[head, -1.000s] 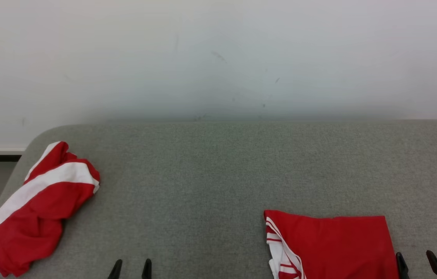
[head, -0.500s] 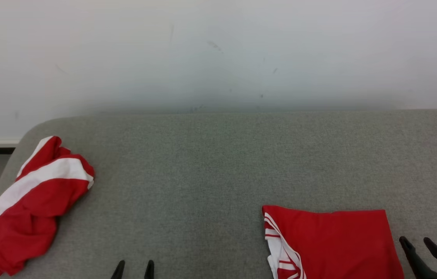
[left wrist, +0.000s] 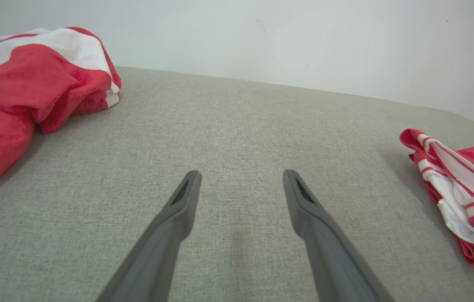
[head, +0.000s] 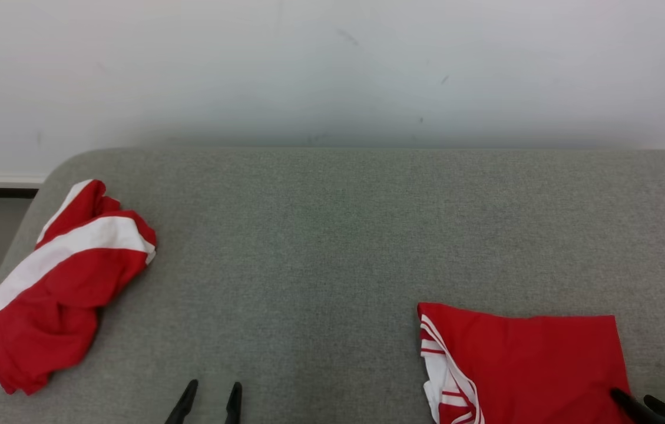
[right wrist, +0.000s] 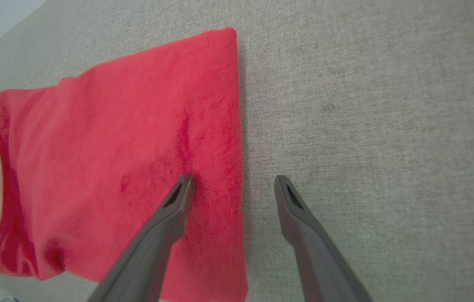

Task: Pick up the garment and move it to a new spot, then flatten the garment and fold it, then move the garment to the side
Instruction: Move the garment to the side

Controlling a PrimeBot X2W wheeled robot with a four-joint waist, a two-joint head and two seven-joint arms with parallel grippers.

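Both pairs of jaws are standing wide open and are holding nothing. The left gripper [head: 213, 386] is pointing over the bare table [head: 332, 235], with no cloth between its fingers. The right gripper [right wrist: 233, 179] is straddling the right edge of the folded garment [head: 532, 365]: one finger is lying over the red cloth, the other over the grey table just beside it. Whether that finger is already touching the cloth, I cannot tell.

What is changing: a second ago the right gripper was standing beside the folded garment, apart from its edge; now it is coming across that edge near the front corner. The whole head picture is also sliding, and the far edge of the table is sitting higher than before, so the camera is moving and the garments themselves are not shifting. The left gripper is keeping its place.

For the task, I am judging that the folding of this piece is finished and the right gripper is getting ready to pinch its edge, to carry it to the side. The jaws are not yet closing.

Counting: two garments, both red and white, one folded flat at the front right and one crumpled garment [head: 67, 288] at the left end of the table, well apart from the first; two grippers; one table; one pale wall [head: 332, 70] behind.
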